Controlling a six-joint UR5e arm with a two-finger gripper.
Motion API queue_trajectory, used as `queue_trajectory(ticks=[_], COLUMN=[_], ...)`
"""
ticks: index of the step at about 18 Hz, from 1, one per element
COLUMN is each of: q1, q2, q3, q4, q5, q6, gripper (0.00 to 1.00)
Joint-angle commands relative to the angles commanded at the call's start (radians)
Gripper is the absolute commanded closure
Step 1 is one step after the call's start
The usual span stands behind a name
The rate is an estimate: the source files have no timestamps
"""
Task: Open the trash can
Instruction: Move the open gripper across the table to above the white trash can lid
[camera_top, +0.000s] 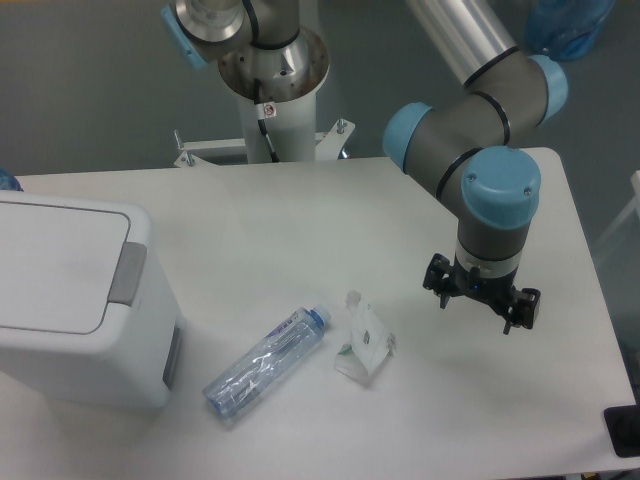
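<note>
Hand (482, 300) far from trash can (75, 300), lid shut.
Spread wide and empty at right of surface (300, 210); crossing to grey tab (127, 272) at this height passes above bottle (266, 359) and crumpled wrapper (364, 340).

White table (300, 220) carries three things. At the left edge stands the trash can (75, 300), lid shut, grey push tab (127, 273) on top. Near the centre-front lies a clear plastic bottle w/ blue cap (265, 358), on its side; just beside it, to the right, a small crumpled transparent bag (364, 350).
</note>
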Motion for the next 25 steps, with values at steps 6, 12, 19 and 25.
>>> queue_trajectory(ticks=[6,12,19,25], q1=[-0.008,-0.061,-0.181,-0.228], q2=[0.008,0.087,0.218,0.302], q3=[0.011,-0.017,-0.034,-0.069], q4=[0.005,0.049,0.034,0.031], q5=[-0.008,-0.037,-0.086,-0.243], q6=[-0.011,-0.136,-0.377,-0.508], gripper=[0.0,0.0,0.0,0.0])
